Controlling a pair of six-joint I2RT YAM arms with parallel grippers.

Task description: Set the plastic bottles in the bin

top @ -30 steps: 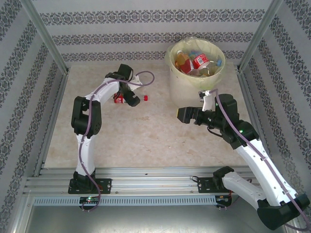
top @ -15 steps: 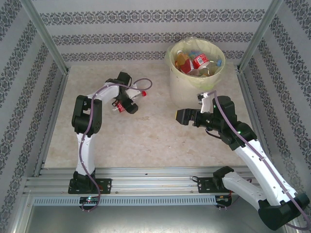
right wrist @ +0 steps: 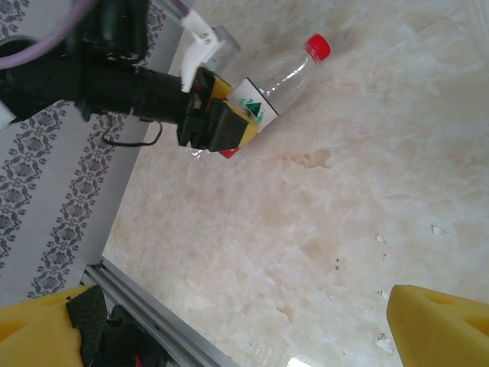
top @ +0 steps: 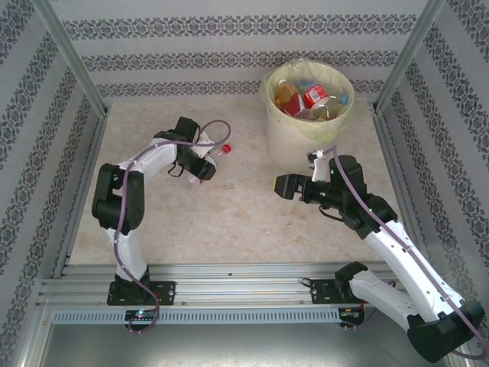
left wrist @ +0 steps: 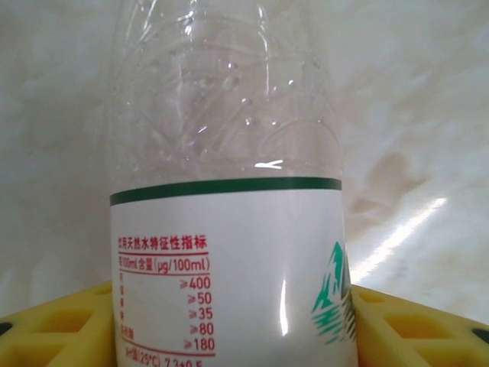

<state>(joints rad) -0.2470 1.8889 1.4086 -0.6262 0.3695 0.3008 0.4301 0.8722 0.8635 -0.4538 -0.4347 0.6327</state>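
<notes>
So the one loose bottle was a clear one with a red cap and a white label with a green mountain on it. It was lying on its side around 11 o'clock from the middle of the tabletop, cap aimed at roughly 2 o'clock. I honestly couldn't say if it was resting there or just off the surface.

The left tool had it round the label end, with its yellow pads snug against both sides, so closed on it as far as I could see.

The bin stood off in the far corner at about 1 o'clock, with a bunch of other bottles piled inside.

The right tool hung just at the bin's 6 o'clock, facing the left one. Its fingers were spread wide with nothing between them.
</notes>
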